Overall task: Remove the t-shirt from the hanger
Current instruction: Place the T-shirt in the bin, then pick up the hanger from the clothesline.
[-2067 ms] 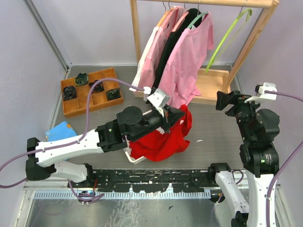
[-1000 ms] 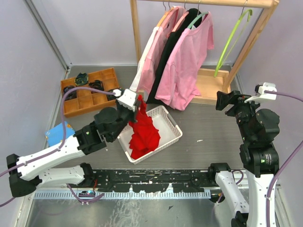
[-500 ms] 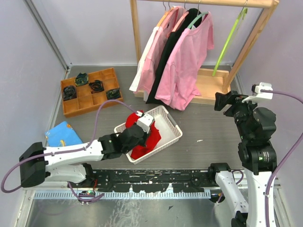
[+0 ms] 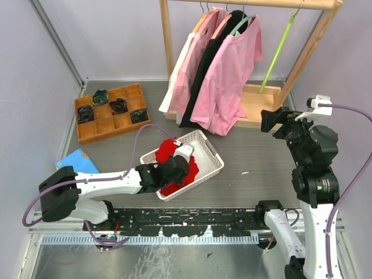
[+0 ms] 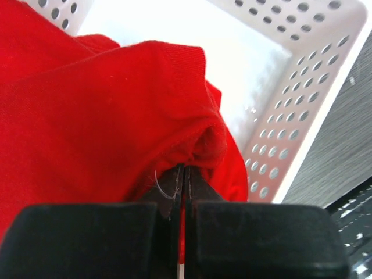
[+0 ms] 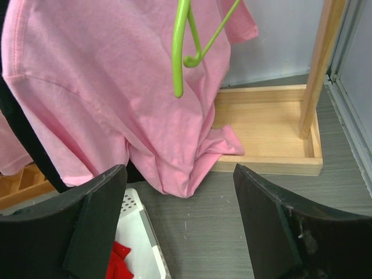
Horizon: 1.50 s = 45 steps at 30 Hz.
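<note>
Descent of the red t-shirt (image 5: 104, 116) into the white basket (image 4: 213, 160).
The left gripper (image 5: 183, 177), high over the table two seconds ago, now sits low inside the basket, the shirt no longer dangling but bunched; the green hanger (image 4: 279, 46) has swung nearer to vertical.

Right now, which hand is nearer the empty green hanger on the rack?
Right. The right hand is open in front of the rack, facing the green hanger; the left hand is far off to its left, down in the white basket, shut on the red t-shirt.
</note>
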Available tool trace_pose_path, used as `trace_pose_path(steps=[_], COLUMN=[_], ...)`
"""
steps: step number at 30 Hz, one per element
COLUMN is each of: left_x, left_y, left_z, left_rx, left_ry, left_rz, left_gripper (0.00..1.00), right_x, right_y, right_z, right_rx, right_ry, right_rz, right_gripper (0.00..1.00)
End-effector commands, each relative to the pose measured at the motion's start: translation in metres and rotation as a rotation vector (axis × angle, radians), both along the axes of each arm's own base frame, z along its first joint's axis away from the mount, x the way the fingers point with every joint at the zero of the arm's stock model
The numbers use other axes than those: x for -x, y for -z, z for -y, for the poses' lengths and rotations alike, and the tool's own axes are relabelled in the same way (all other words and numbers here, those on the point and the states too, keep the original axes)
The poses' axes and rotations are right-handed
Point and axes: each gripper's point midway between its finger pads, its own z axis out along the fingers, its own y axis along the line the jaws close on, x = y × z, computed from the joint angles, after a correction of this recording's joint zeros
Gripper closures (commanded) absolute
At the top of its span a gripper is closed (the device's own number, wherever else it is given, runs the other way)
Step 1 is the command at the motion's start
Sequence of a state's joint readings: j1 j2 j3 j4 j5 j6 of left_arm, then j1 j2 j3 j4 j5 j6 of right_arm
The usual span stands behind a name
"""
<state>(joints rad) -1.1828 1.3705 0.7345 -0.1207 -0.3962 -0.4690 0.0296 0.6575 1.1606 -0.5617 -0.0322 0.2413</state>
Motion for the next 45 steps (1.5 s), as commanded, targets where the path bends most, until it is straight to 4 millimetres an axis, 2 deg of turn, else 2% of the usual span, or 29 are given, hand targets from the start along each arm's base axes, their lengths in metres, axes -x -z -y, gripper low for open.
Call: trace_pose_path(steps=[1,2,5,9,15,21,24,28,31,38,45], left_x=[0.000,0.000,0.005,0.012,0.025,0.028,0.026,0.024,0.024,0.026,0.028], left_y=[-0.038,-0.044,-0.071,-0.100,-0.142,-0.186,-0.198,-0.207,-0.211,-0.214,-0.218], left_z=[0.005,0.003,-0.003,-0.013,-0.024,-0.047,-0.059,-0.071,-0.080,-0.100,-0.115], left_rx=[0.060,0.065,0.112,0.179,0.298,0.415,0.432,0.435,0.437,0.460,0.481], left_ry=[-0.013,-0.012,-0.002,0.012,0.064,0.057,0.037,0.014,-0.001,-0.032,-0.053], left_rz=[0.005,0.008,0.020,0.039,0.073,0.165,0.208,0.242,0.258,0.284,0.304], left_gripper=[0.90,0.82,0.47,0.26,0.23,0.22,0.22,0.22,0.22,0.22,0.21], right_x=[-0.008,-0.012,-0.024,-0.037,-0.054,-0.076,-0.089,-0.106,-0.119,-0.127,-0.138], right_y=[-0.047,-0.051,-0.065,-0.086,-0.111,-0.125,-0.128,-0.132,-0.128,-0.124,-0.124], right_z=[-0.009,-0.011,-0.021,-0.032,-0.049,-0.067,-0.088,-0.124,-0.141,-0.139,-0.146], right_rx=[-0.029,-0.036,-0.064,-0.112,-0.180,-0.210,-0.191,-0.141,-0.143,-0.152,-0.143], right_ry=[-0.046,-0.058,-0.105,-0.161,-0.249,-0.299,-0.295,-0.286,-0.239,-0.036,-0.001], right_rz=[0.128,0.135,0.153,0.196,0.242,0.256,0.246,0.220,0.193,0.173,0.158], right_gripper=[0.20,0.20,0.21,0.21,0.22,0.24,0.24,0.24,0.24,0.27,0.27])
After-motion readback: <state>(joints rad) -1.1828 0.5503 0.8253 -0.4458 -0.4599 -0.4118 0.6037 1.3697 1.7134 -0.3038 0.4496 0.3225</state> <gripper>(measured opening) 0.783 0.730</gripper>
